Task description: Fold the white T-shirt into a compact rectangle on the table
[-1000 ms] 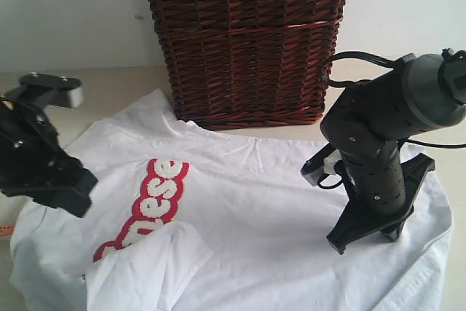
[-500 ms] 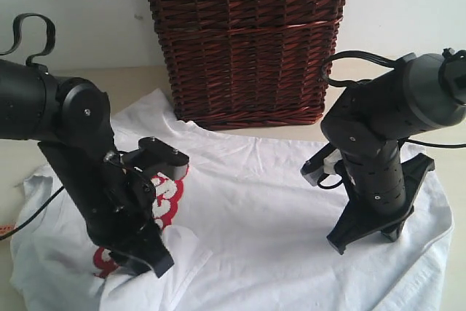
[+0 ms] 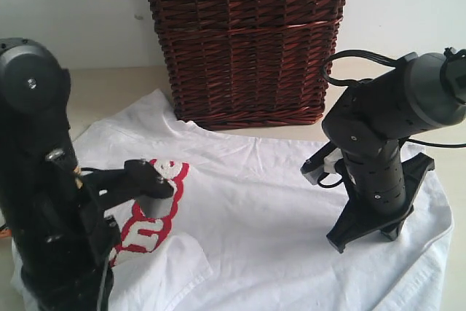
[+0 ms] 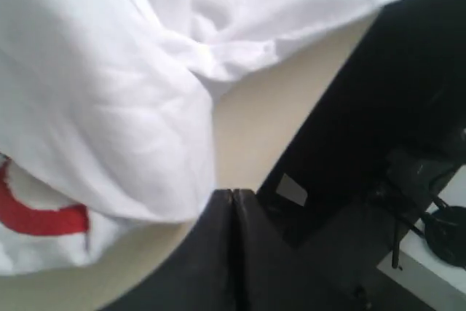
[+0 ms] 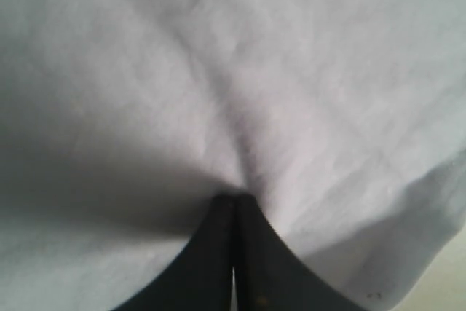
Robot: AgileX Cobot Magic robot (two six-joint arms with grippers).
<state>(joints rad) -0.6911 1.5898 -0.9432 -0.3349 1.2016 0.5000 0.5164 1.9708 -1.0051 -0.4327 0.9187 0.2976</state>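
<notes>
- Left claw (image 4: 231,194): jaws pressed fully together, no gap between them; a rounded fold of the white short-sleeved cotton T-shirt (image 4: 109,92) ends right at the tips and appears nipped there; bare pale beige matte table (image 4: 255,114) shows just beside that fold.
- Right claw (image 5: 234,198): jaws likewise closed tight; the cloth puckers into the tips, with creases fanning out from them, so a pinch of the shirt is held.
- Black jointed right arm (image 3: 378,151): points down onto the right-hand part of the garment in the exterior view; cable looped at its upper joint.
- Black jointed left arm (image 3: 44,202): stands over the near-left corner of the shirt and hides it; a loose flap of cloth lies turned over just beside it.
- Fuzzy white lettering outlined in red (image 3: 156,209): on the shirt's left part; partly covered by the arm and the flap.
- Shirt overall: spread on the table between the two arms; mostly flat, lightly wrinkled; not folded into a rectangle.
- Dark brown wicker basket (image 3: 247,41): upright on the table behind the shirt; the shirt's far edge reaches its foot.
</notes>
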